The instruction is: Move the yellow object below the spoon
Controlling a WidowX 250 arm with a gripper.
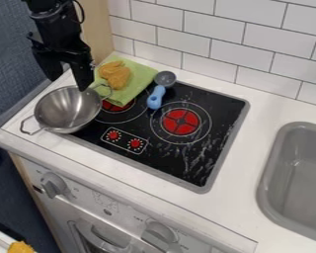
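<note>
Oven front closest in, yellow object on its cloth at the far left!

From the fixed camera, then: past the oven's knobs we reach the white desk with the black stovetop set into it, and here is our player, the yellow object, lying on the folded green cloth at the far left corner of the hob. Soft and lumpy by the look of it, so it should squash kindly under a pinch, and the cloth props it up nicely for a grab from above. Careful, though: a deep bite could drag the cloth along too!

Just to its right lies the spoon, grey bowl to the far side, blue handle pointing near, and that handle marks the target. Below it, I'd say, means the black surface on the near side, around the red burner.

And the gripper? Fingers spread, nothing between them, hanging over the far rim of the steel pan, left of the cloth. Touching the pan? Can't tell. That open pose suits a pick-up, with the task at its very start; the next move wants lift first, then across to the right, or the pan's handle might get knocked.
</note>
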